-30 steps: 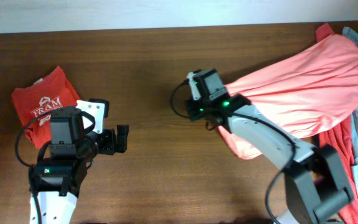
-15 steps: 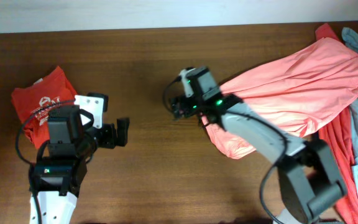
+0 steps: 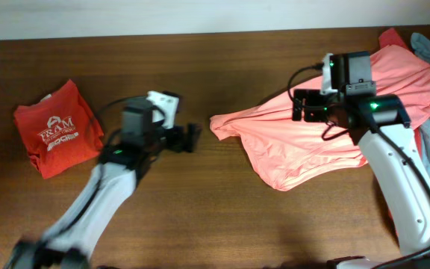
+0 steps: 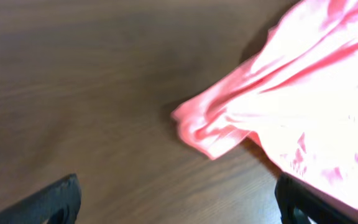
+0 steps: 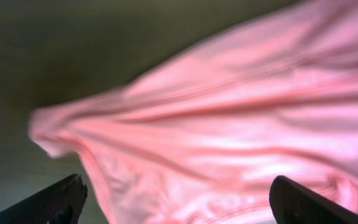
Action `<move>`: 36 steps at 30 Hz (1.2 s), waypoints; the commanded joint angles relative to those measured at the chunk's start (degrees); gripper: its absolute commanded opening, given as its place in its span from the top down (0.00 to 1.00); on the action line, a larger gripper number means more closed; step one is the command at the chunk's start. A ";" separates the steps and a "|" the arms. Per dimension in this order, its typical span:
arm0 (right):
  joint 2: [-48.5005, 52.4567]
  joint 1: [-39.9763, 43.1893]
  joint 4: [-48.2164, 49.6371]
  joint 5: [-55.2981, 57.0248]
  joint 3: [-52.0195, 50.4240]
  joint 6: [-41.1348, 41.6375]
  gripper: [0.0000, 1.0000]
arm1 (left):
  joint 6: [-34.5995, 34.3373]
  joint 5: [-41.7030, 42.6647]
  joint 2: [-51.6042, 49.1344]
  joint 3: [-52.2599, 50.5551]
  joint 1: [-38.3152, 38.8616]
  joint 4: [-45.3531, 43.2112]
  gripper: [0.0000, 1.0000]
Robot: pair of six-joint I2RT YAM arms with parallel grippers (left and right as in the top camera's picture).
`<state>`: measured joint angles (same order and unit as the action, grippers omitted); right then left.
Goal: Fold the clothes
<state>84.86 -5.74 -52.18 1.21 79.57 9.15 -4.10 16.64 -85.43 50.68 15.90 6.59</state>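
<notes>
Wooden table [image 3: 222, 213], rumpled salmon-pink shirt [image 3: 290, 146], folded red shirt [image 3: 54, 138]

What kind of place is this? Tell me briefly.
Probably a robotics lab bench: two robot arms at a wooden table, a loose salmon-pink shirt, a folded red shirt with lettering.

Crumpled corner of pink shirt [image 4: 303, 106] on wood table [image 4: 73, 93], left pincer [image 4: 182, 200] tips wide apart, prob. not touching.
</notes>
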 commanded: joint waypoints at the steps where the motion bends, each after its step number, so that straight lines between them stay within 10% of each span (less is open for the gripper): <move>1: 0.24 2.51 -2.51 0.59 0.26 0.11 0.01 | -4.24 1.88 -8.85 0.81 3.80 -6.16 0.01; 20: 0.24 3.56 -6.10 0.98 0.26 -0.31 0.01 | -13.25 4.00 -29.14 0.81 6.75 -30.18 0.07; 31: 0.24 3.56 -6.14 0.96 0.26 -0.31 0.03 | -13.25 4.17 -30.08 0.81 7.10 -30.18 0.98; 36: 0.24 3.56 -6.23 0.98 0.26 -0.33 0.03 | -13.16 4.17 -29.22 0.83 5.84 -31.08 1.00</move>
<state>85.12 -2.42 -58.33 1.48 79.57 8.82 -17.41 20.01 -114.76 51.11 22.72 -23.86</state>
